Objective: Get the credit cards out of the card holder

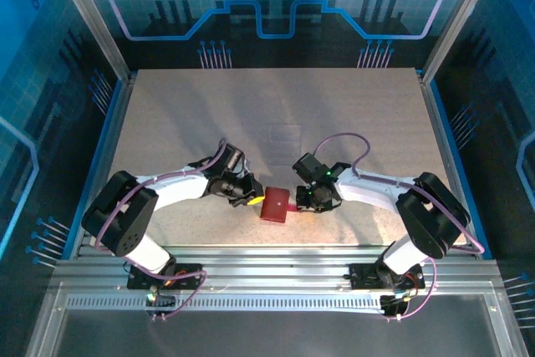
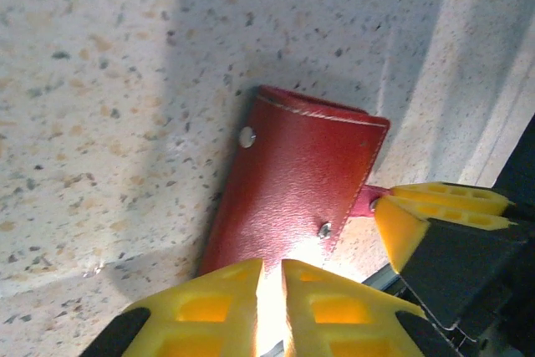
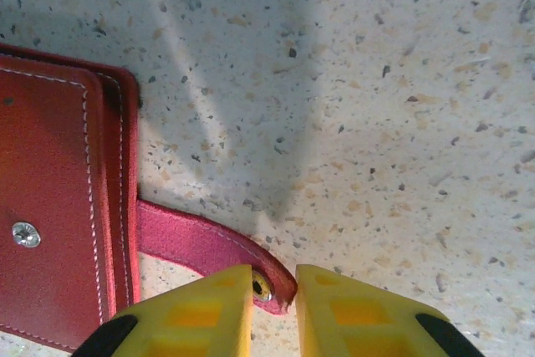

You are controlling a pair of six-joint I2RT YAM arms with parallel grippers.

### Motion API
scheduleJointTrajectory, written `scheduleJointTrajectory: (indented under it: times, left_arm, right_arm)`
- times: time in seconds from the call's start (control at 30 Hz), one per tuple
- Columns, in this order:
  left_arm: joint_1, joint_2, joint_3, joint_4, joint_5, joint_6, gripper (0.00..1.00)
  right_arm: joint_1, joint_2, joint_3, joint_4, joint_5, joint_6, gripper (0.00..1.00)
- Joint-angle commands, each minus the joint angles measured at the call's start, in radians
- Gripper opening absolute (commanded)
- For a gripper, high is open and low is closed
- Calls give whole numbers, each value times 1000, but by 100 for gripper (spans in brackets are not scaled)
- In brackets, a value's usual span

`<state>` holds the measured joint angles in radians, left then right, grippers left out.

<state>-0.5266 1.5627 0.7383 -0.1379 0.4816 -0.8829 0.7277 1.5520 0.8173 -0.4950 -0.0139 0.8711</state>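
The red card holder [image 1: 273, 206] lies folded shut on the speckled table, its snap tab [image 3: 192, 244] sticking out to the right. My left gripper [image 1: 251, 198] is at its left edge. In the left wrist view the yellow fingers [image 2: 272, 269] stand a narrow slit apart just at the card holder's [image 2: 292, 181] near edge, with only bright light in the slit. My right gripper [image 3: 274, 277] is slightly open with the tab's rounded end and its snap lying between the fingertips. The credit cards are hidden.
The metal rail of the table's front edge [image 1: 276, 265] runs just in front of the card holder, near both arm bases. A faint square outline [image 1: 287, 137] marks the tabletop farther back. Blue walls [image 1: 100, 106] fence the sides.
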Motion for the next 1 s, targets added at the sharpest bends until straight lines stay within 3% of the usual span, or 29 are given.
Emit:
scheduleJointTrajectory:
  times: [0.0, 0.33, 0.67, 0.97]
  left_arm:
    - [-11, -9, 36, -67, -16, 18, 17]
    - [-67, 44, 125, -125, -52, 41, 24]
    - [-65, 17, 132, -114, -117, 25, 29]
    - [-48, -54, 69, -13, -127, -9, 36]
  right_arm:
    - [-17, -11, -14, 67, -46, -5, 21]
    - [-46, -20, -55, 147, -105, -6, 23]
    - [-50, -75, -44, 131, -114, -9, 2]
    - [-51, -152, 20, 52, -113, -24, 0]
